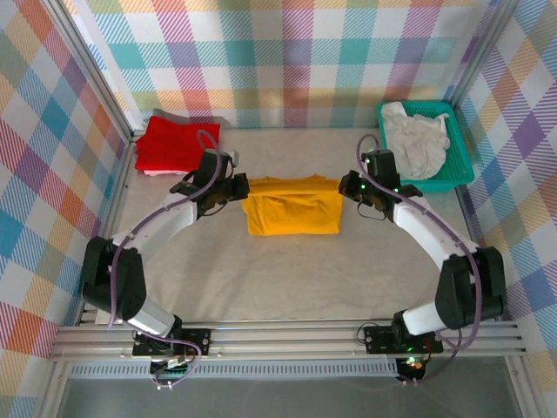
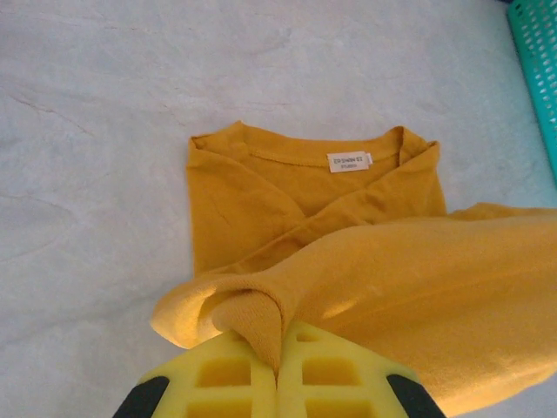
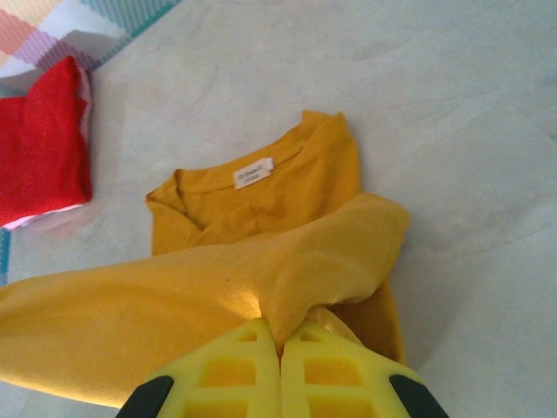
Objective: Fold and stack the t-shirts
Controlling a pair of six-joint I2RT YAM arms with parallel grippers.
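Top external view has the mustard-yellow t-shirt (image 1: 291, 205) mid-table, partly folded, with the left gripper (image 1: 235, 187) and right gripper (image 1: 346, 186) each pinched shut on a lifted edge of it. My worry: if one arm travels further than the other, the fold lands crooked, or a thin pinch slips and the flap flops down. Fingertips are buried under cloth in both wrist views, and the neck label (image 2: 348, 161) is too small to read.

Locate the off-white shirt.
In the top view, the off-white shirt lies crumpled in the teal mesh basket in the far right corner, beyond the right gripper.
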